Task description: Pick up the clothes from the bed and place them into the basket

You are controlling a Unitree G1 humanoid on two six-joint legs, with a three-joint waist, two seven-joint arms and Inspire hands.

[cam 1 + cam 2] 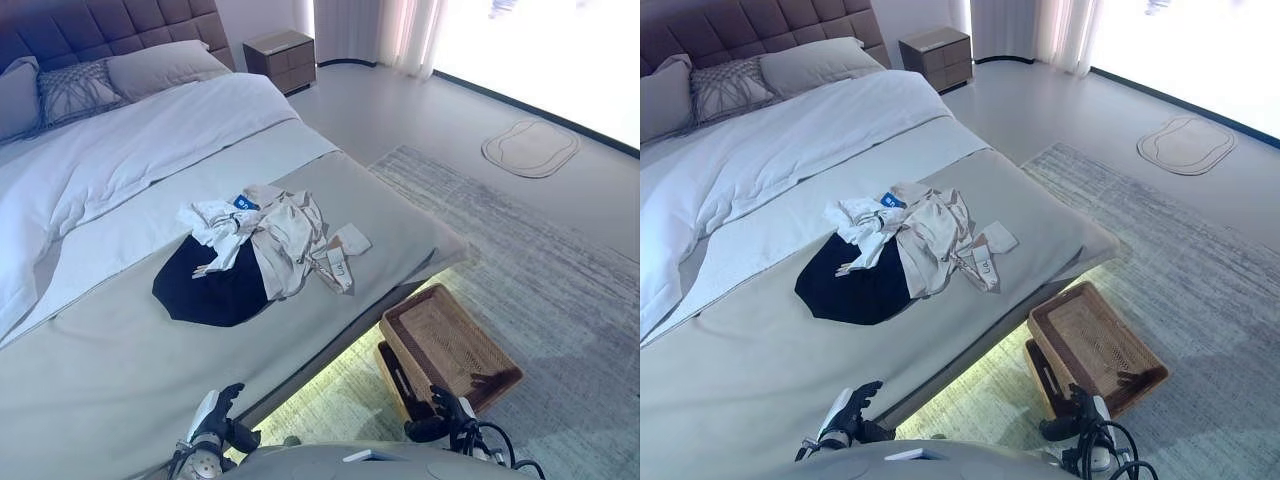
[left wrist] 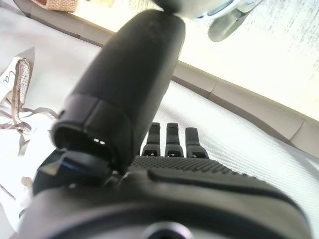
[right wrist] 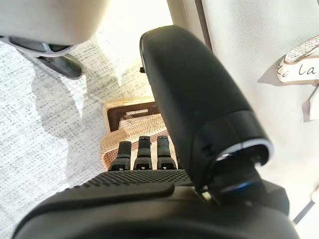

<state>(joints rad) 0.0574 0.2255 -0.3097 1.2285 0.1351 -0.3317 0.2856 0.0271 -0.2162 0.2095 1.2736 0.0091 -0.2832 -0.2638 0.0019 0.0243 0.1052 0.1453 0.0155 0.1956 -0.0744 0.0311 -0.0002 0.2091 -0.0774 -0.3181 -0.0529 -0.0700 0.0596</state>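
On the bed [image 1: 120, 380], well ahead of me, the clothes [image 1: 262, 250] lie in one loose heap: pale garments with trailing straps bunched over a dark piece [image 1: 205, 290]. They look soft and light, likely to sag and shed pieces, so I would gather deep into the bunched pale middle and not pluck at a strap. My left hand [image 1: 215, 420] hangs low at the bed's near edge, fingers straight, holding nothing; my right hand [image 1: 1080, 415], equally slack and empty, hovers above the wicker basket [image 1: 450, 345] on the rug [image 1: 560, 270].
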